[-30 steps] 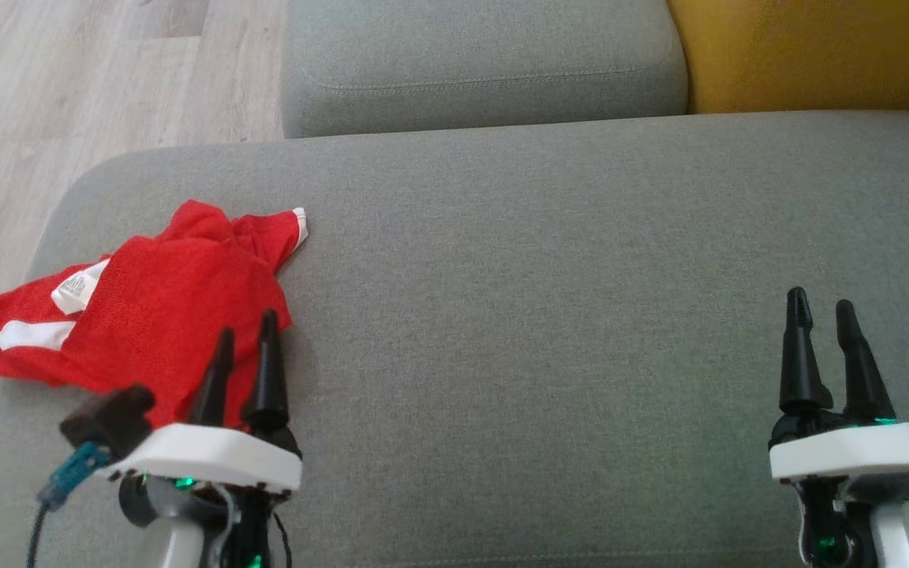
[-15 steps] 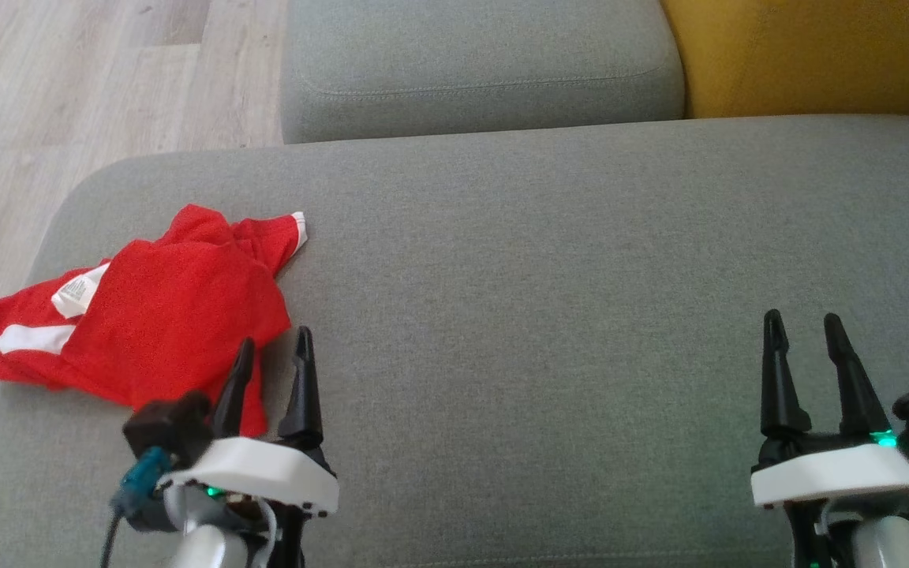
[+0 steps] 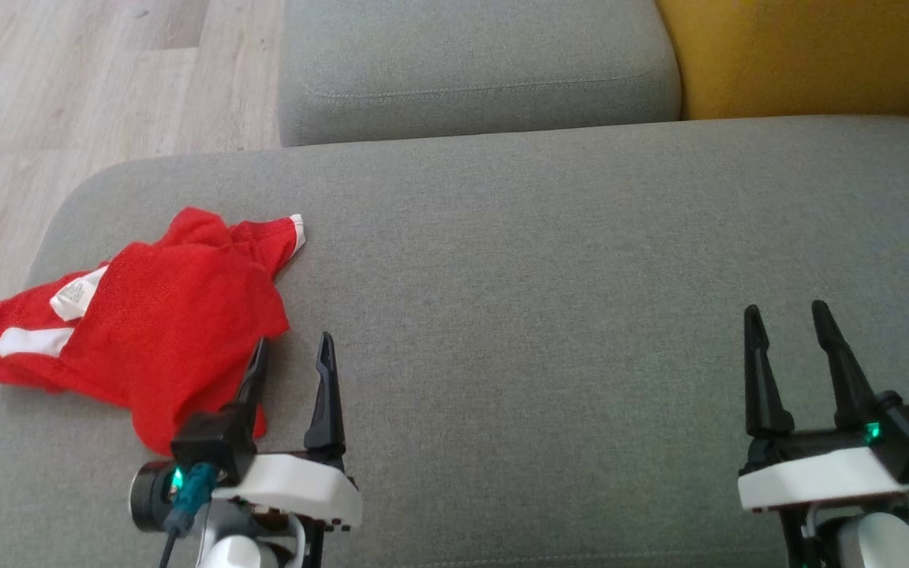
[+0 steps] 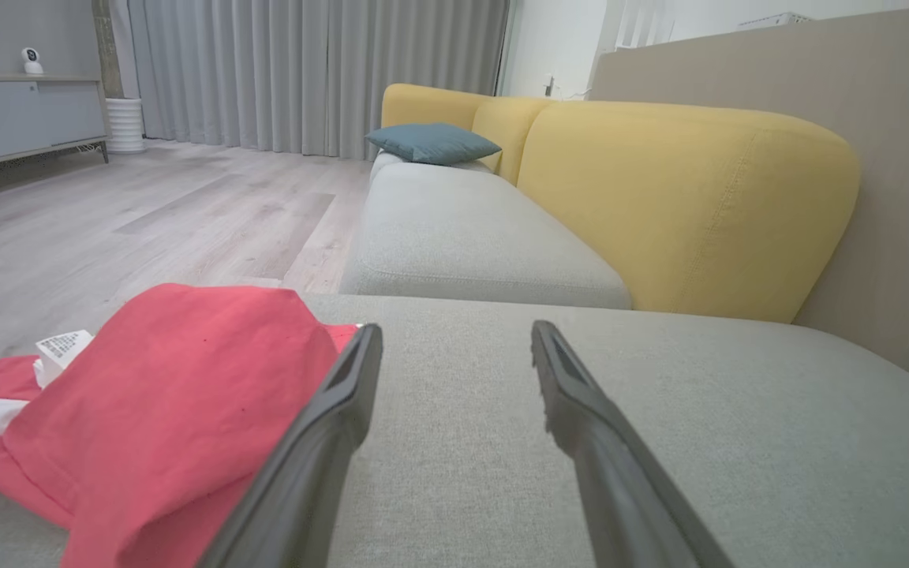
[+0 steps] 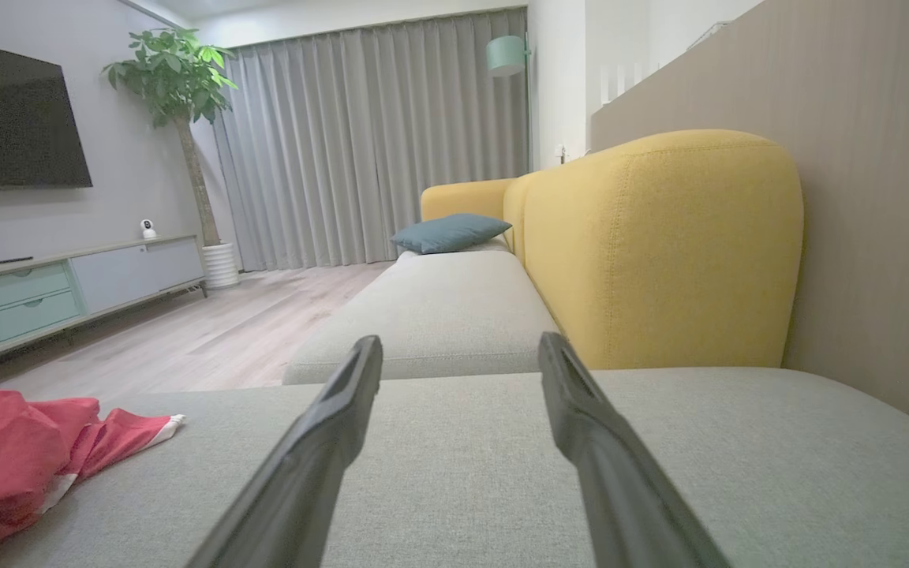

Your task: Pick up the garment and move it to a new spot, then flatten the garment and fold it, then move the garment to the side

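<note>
The garment (image 3: pixel 155 323) is a crumpled red piece with white stripes and a white label, lying in a heap at the left end of the grey sofa cushion (image 3: pixel 541 260). In the left wrist view the garment (image 4: pixel 155 394) spreads at lower left, and in the right wrist view the garment (image 5: pixel 20 450) lies at far left. My left gripper (image 3: pixel 293 351) hovers open just right of the heap's near corner, its left finger over the red edge. Far to the right, my right gripper (image 3: pixel 786 319) stands open above bare cushion.
Behind the cushion sits a second grey seat cushion (image 3: pixel 470 63) with a yellow backrest (image 3: pixel 802 55) at the back right. Wooden floor (image 3: pixel 68 95) lies beyond the cushion's left edge. A teal pillow (image 4: pixel 431 142) rests farther along the sofa.
My left gripper has drawn back toward me and to the right, off the garment's top to its near right corner. The right gripper has shifted slightly left. The garment has stayed put.
</note>
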Controlling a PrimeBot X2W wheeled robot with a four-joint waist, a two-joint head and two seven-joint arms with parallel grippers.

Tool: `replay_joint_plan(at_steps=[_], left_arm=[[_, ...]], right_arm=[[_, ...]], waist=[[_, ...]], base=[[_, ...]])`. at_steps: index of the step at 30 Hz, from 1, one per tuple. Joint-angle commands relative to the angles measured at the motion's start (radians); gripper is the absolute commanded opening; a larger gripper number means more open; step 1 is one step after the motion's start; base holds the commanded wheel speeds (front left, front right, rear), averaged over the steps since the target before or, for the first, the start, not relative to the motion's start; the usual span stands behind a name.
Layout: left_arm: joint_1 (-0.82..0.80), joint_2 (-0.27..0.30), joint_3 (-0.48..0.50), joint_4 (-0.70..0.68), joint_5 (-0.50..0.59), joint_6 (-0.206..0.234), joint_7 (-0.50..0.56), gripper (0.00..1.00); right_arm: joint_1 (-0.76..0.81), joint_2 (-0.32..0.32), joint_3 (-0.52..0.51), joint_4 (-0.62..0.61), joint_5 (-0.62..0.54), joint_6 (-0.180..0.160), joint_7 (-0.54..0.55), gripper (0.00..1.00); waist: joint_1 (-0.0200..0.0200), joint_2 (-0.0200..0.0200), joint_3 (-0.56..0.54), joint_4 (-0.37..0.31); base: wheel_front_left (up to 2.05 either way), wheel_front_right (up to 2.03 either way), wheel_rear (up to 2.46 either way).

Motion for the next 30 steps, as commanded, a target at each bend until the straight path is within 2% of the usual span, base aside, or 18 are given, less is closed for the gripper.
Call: replay_joint_plan(at_steps=[1,3,7,12,16,30], left_arm=[[-0.052,0.003,0.024,-0.049,0.020,0.011,-0.017,1.00],[-0.044,-0.009,0.035,-0.061,0.010,0.009,-0.023,1.00],[-0.006,-0.054,0.097,-0.069,-0.028,-0.041,-0.038,1.00],[0.029,-0.083,0.151,-0.064,-0.004,-0.108,-0.052,1.00],[0.048,-0.092,0.176,-0.047,0.016,-0.141,-0.064,1.00],[0.052,-0.093,0.155,-0.018,0.052,-0.137,-0.082,1.00]], right_arm=[[-0.014,-0.009,0.025,-0.040,-0.019,0.006,-0.016,1.00],[-0.005,-0.009,0.018,-0.026,0.024,0.006,-0.022,1.00],[0.001,-0.010,0.017,0.002,0.120,0.007,-0.037,1.00],[0.009,-0.010,0.028,0.038,0.191,0.007,-0.052,1.00],[0.014,-0.010,0.041,0.072,0.211,0.007,-0.063,1.00],[0.008,-0.011,0.055,0.124,0.166,0.008,-0.082,1.00]], waist=[[0.0000,0.0000,0.000,0.001],[0.0000,0.0000,-0.001,0.001],[0.0000,0.0000,-0.007,0.003],[0.0000,0.0000,-0.013,0.003],[0.0000,0.0000,-0.017,0.004],[0.0000,0.0000,-0.017,0.003]], base=[[0.00,0.00,0.00],[0.00,0.00,0.00],[0.00,0.00,0.00],[0.00,0.00,0.00],[0.00,0.00,0.00],[0.00,0.00,0.00]])
